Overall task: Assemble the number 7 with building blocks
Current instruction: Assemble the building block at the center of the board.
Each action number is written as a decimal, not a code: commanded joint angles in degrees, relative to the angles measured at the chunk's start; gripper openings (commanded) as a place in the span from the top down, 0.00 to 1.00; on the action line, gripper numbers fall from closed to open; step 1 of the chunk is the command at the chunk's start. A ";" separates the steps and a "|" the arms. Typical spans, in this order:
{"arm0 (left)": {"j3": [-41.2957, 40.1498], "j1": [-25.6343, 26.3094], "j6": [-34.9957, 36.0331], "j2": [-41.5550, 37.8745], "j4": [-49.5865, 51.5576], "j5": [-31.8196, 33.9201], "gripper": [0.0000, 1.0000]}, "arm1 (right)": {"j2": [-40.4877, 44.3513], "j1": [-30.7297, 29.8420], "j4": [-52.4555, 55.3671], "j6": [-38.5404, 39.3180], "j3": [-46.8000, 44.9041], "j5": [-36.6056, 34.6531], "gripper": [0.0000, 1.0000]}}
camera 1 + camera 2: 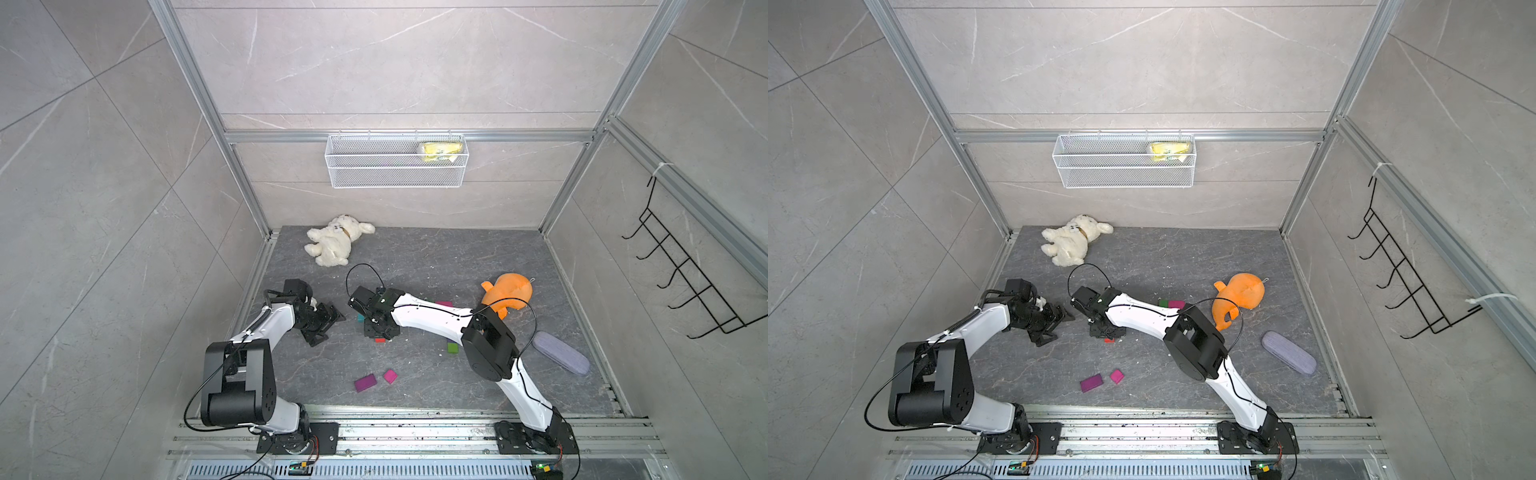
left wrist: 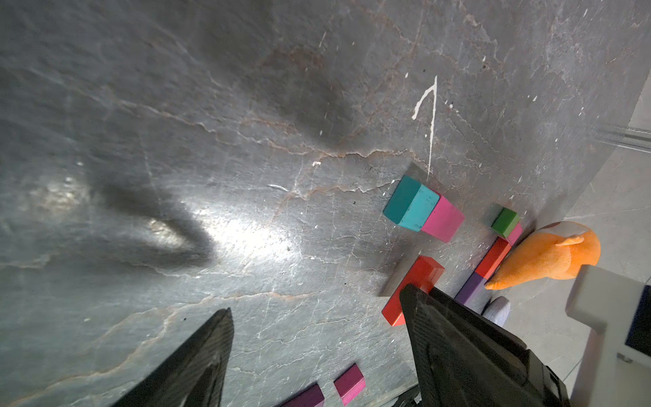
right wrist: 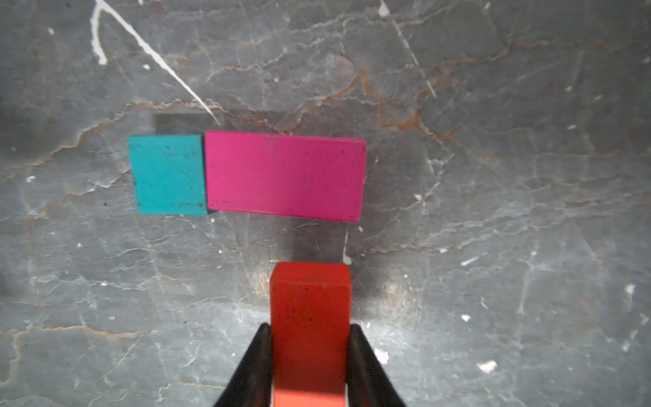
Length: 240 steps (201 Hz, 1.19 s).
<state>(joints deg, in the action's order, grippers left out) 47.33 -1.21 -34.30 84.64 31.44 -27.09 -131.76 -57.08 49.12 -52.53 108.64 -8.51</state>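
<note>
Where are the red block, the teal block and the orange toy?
red block (image 3: 310, 310): right wrist view, centre of its visible face.
teal block (image 3: 167, 174): right wrist view, centre of its top face.
orange plush toy (image 1: 513, 291): in a top view, centre of its body.

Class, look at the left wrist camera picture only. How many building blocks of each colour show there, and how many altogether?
pink blocks: 3
red blocks: 2
purple blocks: 2
teal blocks: 1
green blocks: 1
Total: 9
</note>
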 commanded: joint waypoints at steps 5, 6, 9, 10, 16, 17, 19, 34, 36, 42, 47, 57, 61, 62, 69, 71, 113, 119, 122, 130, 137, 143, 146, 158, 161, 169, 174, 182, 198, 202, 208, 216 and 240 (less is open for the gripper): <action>1.62 0.26 0.06 0.61 -0.08 0.09 0.15 | -1.96 0.39 1.68 -0.14 1.39 -0.14 0.70; 1.62 0.26 0.04 0.61 -0.07 0.10 0.15 | -2.03 0.43 1.68 -0.12 1.35 -0.12 0.70; 1.62 0.27 0.04 0.69 -0.11 0.08 0.15 | -2.02 0.47 1.68 -0.11 1.39 -0.10 0.70; 1.62 0.26 -0.01 0.70 -0.13 0.09 0.15 | -2.01 0.48 1.68 -0.11 1.35 -0.10 0.70; 1.62 0.25 -0.07 0.74 -0.15 0.10 0.15 | -2.09 0.54 1.70 -0.22 1.31 -0.10 0.70; 1.62 0.25 -0.02 0.77 -0.15 0.11 0.15 | -2.18 0.55 1.69 -0.21 1.31 -0.10 0.70; 1.62 0.31 0.01 0.76 -0.22 0.02 0.15 | -2.20 0.56 1.70 -0.20 1.31 -0.10 0.70; 1.62 0.25 0.00 0.79 -0.24 0.10 0.15 | -2.29 0.81 1.68 -0.33 1.22 -0.10 0.69; 1.62 0.25 -0.02 0.79 -0.24 0.11 0.15 | -2.32 0.82 1.72 -0.37 1.16 -0.10 0.69; 1.54 0.28 0.00 0.86 -0.29 0.11 0.15 | -2.28 0.91 1.57 -0.45 1.05 -0.10 0.69; 1.47 0.26 -0.04 0.95 -0.32 0.15 0.15 | -2.35 0.96 1.45 -0.51 0.96 -0.10 0.69; 1.53 0.32 -0.06 1.13 -0.42 0.08 0.15 | -2.41 1.01 1.30 -0.56 0.96 -0.01 0.65; 1.54 0.26 -0.06 1.22 -0.46 0.11 0.15 | -2.38 1.01 1.33 -0.55 1.03 -0.01 0.62; 1.54 0.30 -0.02 1.23 -0.44 0.11 0.15 | -2.41 1.01 1.33 -0.55 1.04 -0.01 0.62; 1.54 0.25 -0.06 1.31 -0.42 0.10 0.15 | -2.37 1.01 1.24 -0.47 1.09 0.07 0.59; 1.47 0.29 -0.04 1.32 -0.42 0.06 0.15 | -2.43 1.01 1.33 -0.47 1.12 0.03 0.58; 0.25 0.58 0.27 -0.99 0.10 0.94 0.15 | 0.31 0.48 1.06 -0.55 0.17 -1.17 0.47; 0.13 0.71 0.44 -1.33 0.27 1.19 0.16 | 0.72 0.36 0.99 -0.55 -0.04 -1.29 0.47; 0.06 0.73 0.51 -1.44 0.28 1.23 0.16 | 0.88 0.34 0.98 -0.55 -0.13 -1.32 0.48; -0.02 0.93 0.65 -1.63 0.29 1.39 0.16 | 1.28 0.22 0.87 -0.63 -0.40 -1.42 0.49; -0.06 1.08 0.65 -1.54 0.31 1.50 0.16 | 1.63 0.13 0.70 -0.65 -0.65 -1.33 0.52; 0.04 1.17 0.69 -1.43 0.34 1.51 0.17 | 1.73 -0.01 0.62 -0.72 -0.86 -1.34 0.54; 0.13 1.21 0.71 -1.29 0.34 1.51 0.17 | 1.77 -0.05 0.55 -0.77 -0.95 -1.33 0.55; 0.34 1.63 0.67 -0.89 0.37 1.50 0.17 | 1.78 -0.05 0.55 -0.95 -1.23 -1.24 0.58; 0.43 1.73 0.65 -0.81 0.38 1.45 0.18 | 1.78 -0.05 0.54 -0.99 -1.31 -1.18 0.59; 0.57 2.05 0.64 -0.58 0.31 1.55 0.18 | 1.64 -0.05 0.60 -1.06 -1.46 -1.07 0.60; 0.68 2.26 0.63 -0.47 0.35 1.63 0.18 | 1.50 -0.06 0.70 -1.12 -1.50 -0.98 0.60; 0.83 2.42 0.60 -0.44 0.32 1.75 0.18 | 1.37 -0.05 0.67 -1.17 -1.50 -0.89 0.61; 0.90 2.60 0.38 -0.30 0.26 1.92 0.18 | 1.13 -0.05 0.64 -1.18 -1.41 -0.87 0.63; 0.98 2.62 0.39 -0.27 0.29 1.95 0.18 | 1.16 -0.05 0.62 -1.17 -1.33 -0.88 0.64; 0.98 2.62 0.37 -0.27 0.24 2.04 0.18 | 1.00 -0.05 0.63 -1.08 -1.11 -0.93 0.65; 1.01 2.62 0.46 -0.29 0.29 2.04 0.18 | 0.72 -0.05 0.86 -1.00 -0.70 -1.04 0.65; 0.92 2.71 0.29 -0.27 0.30 2.05 0.18 | -0.44 0.03 2.09 -0.75 1.40 -1.42 0.67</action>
<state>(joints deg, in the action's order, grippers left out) 47.31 1.28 -34.28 84.90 31.22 -25.45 -132.60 -56.88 49.25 -52.99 107.90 -8.78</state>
